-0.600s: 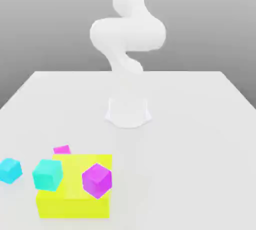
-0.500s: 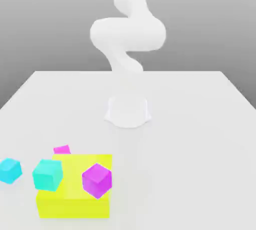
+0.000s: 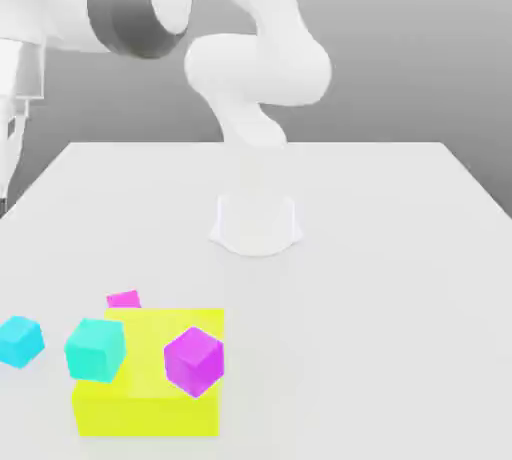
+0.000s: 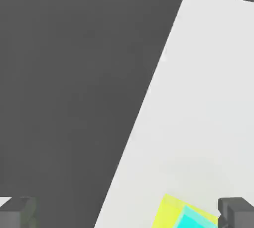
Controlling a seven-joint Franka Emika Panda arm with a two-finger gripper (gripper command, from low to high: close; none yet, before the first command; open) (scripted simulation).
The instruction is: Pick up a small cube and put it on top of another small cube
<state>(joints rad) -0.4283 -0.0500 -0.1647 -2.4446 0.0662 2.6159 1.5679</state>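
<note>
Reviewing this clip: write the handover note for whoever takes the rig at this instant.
Tool: open, nothing held, raised at the exterior view's left.
Cyan cube: on the table, beyond the yellow block toward the exterior view's left.
Magenta cubes: one on the block, another behind it.
Done: no stack seen.
Left: pick up a small cube, set it on another.

Arm [image 3: 262, 68]: white, smooth, rounded segments
Joint band: dark grey, curved
Base: white, rounded front
Fingertips [image 4: 18, 213]: dark grey, blocky
</note>
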